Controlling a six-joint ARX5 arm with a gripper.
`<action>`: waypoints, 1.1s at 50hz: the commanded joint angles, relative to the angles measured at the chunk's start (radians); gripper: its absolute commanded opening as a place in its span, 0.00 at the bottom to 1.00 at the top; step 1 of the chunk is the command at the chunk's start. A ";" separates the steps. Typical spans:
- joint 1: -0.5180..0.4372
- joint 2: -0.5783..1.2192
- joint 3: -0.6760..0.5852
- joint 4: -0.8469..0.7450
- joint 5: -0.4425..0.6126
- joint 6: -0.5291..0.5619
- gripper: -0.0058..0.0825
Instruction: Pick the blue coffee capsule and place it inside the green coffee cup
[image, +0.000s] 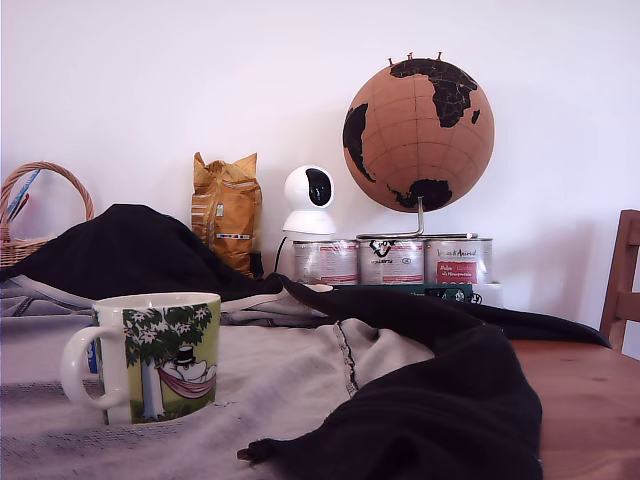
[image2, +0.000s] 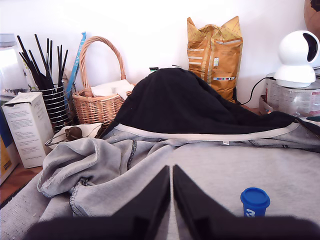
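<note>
The green coffee cup (image: 150, 355), a white mug with a tree and hammock print, stands upright on grey cloth at the exterior view's lower left, handle toward that view's left. The blue coffee capsule (image2: 255, 201) shows partly through the cup's handle in the exterior view, and more clearly in the wrist view, sitting on the grey cloth. In that same view my gripper (image2: 171, 169) has its two black fingers (image2: 155, 200) almost touching, with only a thin slit between them and nothing held. The capsule lies off to one side of the fingers, apart from them. The gripper does not show in the exterior view, and the cup does not show in the wrist view.
A black garment (image: 450, 400) and a grey sweatshirt (image2: 150, 165) are draped over the wooden table (image: 580, 390). At the back stand a cork globe (image: 418, 135), a white camera (image: 309, 200), tins (image: 390, 260), a yellow bag (image: 226, 210), a wicker basket (image2: 97, 102), a holder of black sticks (image2: 52, 100) and a chair (image: 622, 290).
</note>
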 joint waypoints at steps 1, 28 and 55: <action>0.079 -0.014 0.007 -0.066 0.051 -0.217 0.04; 0.069 0.011 0.010 0.089 0.280 -0.306 0.04; 0.022 0.433 0.010 0.308 0.405 -0.029 0.08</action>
